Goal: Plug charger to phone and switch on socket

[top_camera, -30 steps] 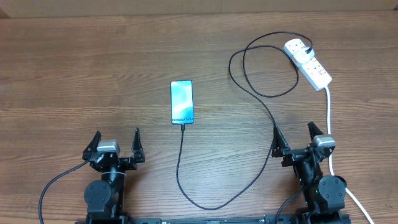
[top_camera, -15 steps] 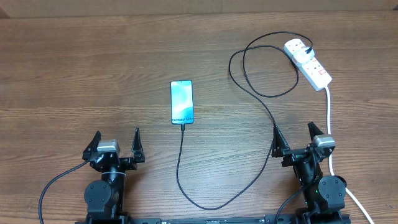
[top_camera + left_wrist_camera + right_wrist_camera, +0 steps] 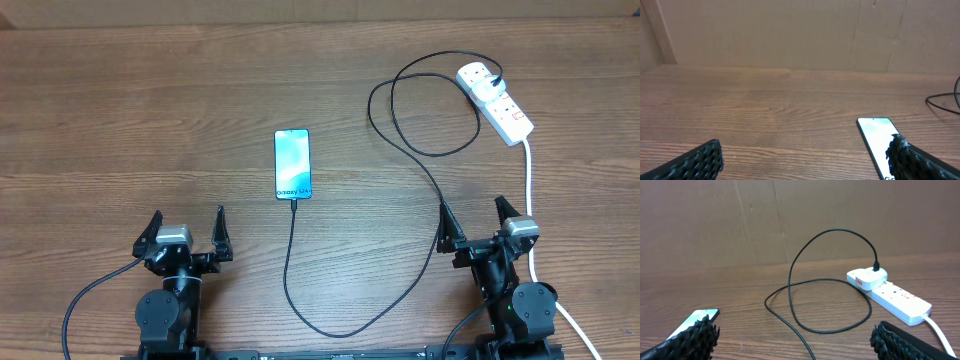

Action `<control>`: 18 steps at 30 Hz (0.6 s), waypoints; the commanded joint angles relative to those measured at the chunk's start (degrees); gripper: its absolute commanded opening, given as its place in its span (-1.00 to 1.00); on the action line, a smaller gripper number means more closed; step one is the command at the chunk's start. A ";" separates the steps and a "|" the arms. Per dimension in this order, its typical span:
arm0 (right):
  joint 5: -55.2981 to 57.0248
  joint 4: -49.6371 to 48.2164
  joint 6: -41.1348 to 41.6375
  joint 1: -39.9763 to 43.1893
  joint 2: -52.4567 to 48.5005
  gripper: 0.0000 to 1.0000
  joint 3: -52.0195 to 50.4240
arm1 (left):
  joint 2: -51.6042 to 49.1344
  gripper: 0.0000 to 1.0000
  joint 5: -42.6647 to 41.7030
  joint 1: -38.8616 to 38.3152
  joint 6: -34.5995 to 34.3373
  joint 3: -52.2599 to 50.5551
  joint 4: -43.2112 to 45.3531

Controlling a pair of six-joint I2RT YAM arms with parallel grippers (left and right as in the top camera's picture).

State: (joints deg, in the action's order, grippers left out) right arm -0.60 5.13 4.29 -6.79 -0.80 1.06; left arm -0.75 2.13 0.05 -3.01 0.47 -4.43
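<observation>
Wooden table (image 3: 120,120) bears phone (image 3: 292,164), long axis near-to-far.

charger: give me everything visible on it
Thin black flexible cable, lying slack on the table. One end enters a white plug seated in the socket's far end, arching up from it. It loops once, crossing itself, passes by the right claw, sweeps a U near the robot and meets the phone's near edge, seemingly plugged in. Neither claw grips it.

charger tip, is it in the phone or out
In, as far as the overhead shows: the tip of the charger meets the phone at its near short edge, no gap. Seating depth cannot be told.
</observation>
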 commanded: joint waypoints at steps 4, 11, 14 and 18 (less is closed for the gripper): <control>0.50 -0.28 0.17 0.11 0.63 1.00 -0.59 | 0.55 0.99 -0.66 0.28 0.04 -0.13 -0.02; 0.55 -0.31 0.15 0.11 0.63 1.00 -0.59 | 0.55 0.99 -0.63 0.28 0.04 -0.13 -0.02; 0.55 -0.31 0.15 0.11 0.63 1.00 -0.59 | 0.55 1.00 -0.63 0.28 0.04 -0.15 -0.02; 1.01 -0.31 0.11 0.20 0.63 1.00 -0.59 | 0.52 0.99 -0.66 0.28 0.04 -0.13 -0.02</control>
State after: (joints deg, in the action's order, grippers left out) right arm -0.56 5.17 4.27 -6.79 -0.80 1.06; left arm -0.75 2.13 0.05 -3.01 0.47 -4.43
